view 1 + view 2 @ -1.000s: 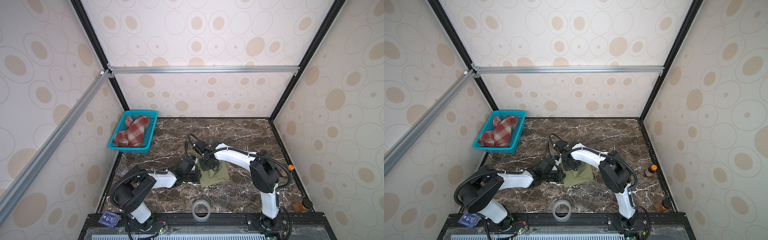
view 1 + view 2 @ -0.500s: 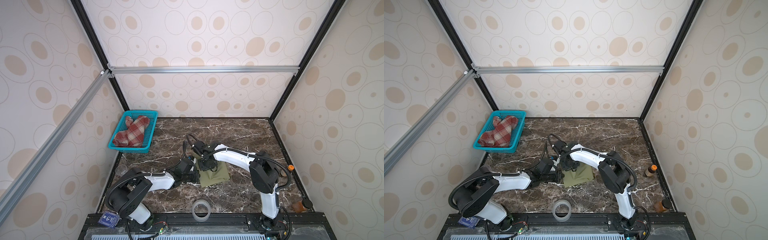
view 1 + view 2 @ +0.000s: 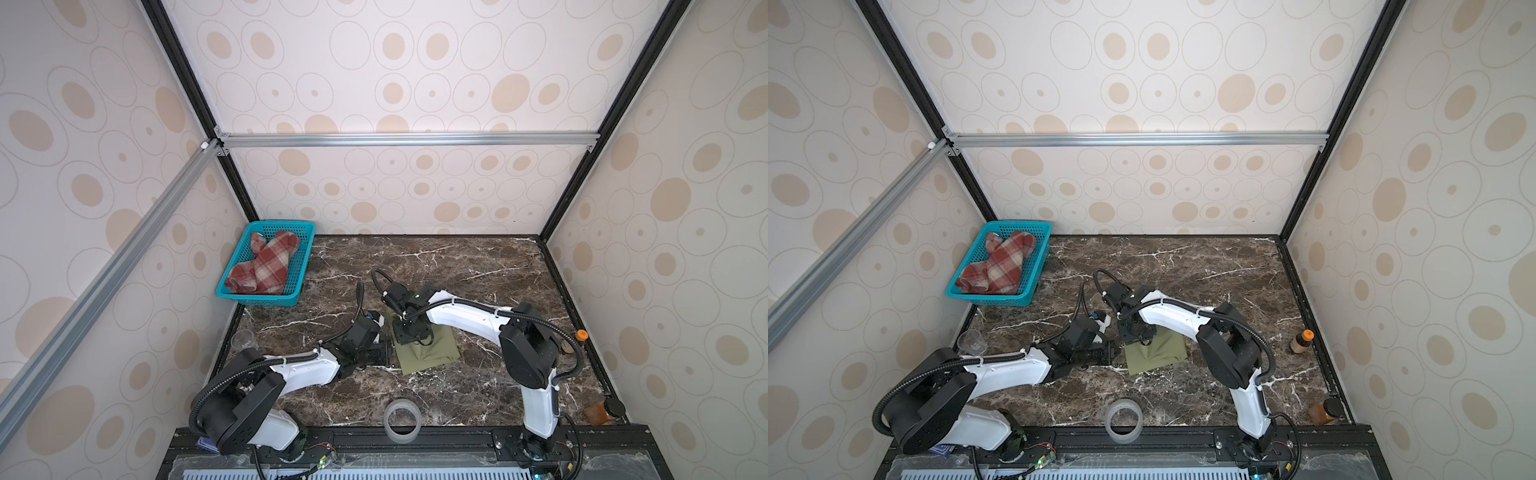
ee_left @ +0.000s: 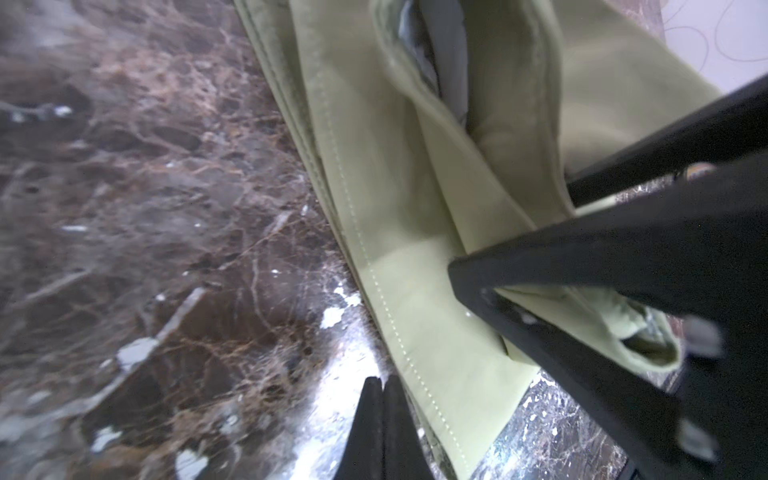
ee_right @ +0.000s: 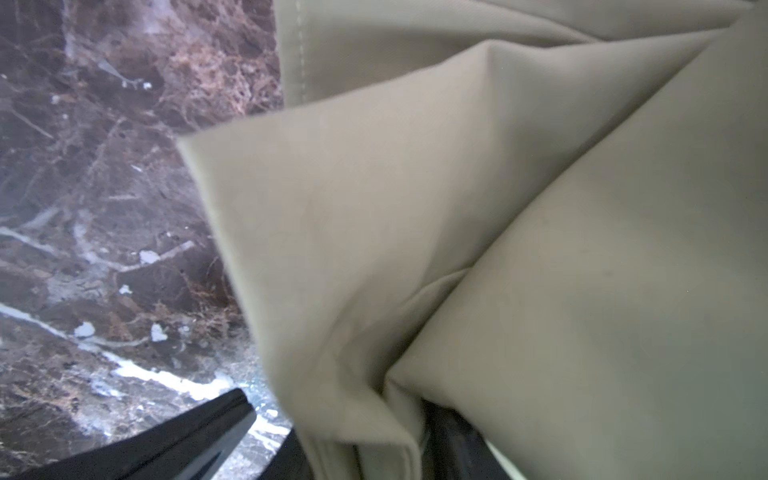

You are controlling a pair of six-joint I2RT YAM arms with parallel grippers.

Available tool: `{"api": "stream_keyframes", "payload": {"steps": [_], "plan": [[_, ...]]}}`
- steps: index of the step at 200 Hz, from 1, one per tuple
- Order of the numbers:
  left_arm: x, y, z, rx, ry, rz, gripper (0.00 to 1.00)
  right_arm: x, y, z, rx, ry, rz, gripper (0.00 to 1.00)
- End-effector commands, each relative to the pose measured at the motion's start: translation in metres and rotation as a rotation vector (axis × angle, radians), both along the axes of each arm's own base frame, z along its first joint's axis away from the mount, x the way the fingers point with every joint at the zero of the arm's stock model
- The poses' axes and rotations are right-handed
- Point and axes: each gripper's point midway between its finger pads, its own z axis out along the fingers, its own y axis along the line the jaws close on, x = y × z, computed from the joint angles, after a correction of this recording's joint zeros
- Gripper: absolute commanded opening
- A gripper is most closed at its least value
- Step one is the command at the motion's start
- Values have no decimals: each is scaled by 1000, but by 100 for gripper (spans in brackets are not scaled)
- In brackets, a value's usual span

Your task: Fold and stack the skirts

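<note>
The olive-green skirt lies folded on the marble table, near the middle. My right gripper is down on its far left part, jaws open; a loose fold of the skirt hangs between them. One finger stands clear of the cloth, the other is hidden behind it. My left gripper is shut and empty on the table just beside the skirt's stitched hem. The red-and-cream plaid skirt lies crumpled in the basket.
The teal mesh basket stands at the back left corner. A roll of clear tape sits at the front edge, a clear cup at the left wall. A small bottle and a brown jar stand along the right wall.
My right gripper's jaws have opened on the olive-green skirt. Both arms have shifted only slightly; the left gripper stays shut.
</note>
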Motion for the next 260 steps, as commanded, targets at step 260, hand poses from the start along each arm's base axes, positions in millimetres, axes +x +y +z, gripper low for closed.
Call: {"api": "stream_keyframes", "payload": {"steps": [260], "plan": [[89, 18, 6, 68, -80, 93, 8, -24, 3, 7, 175, -34, 41, 36]]}}
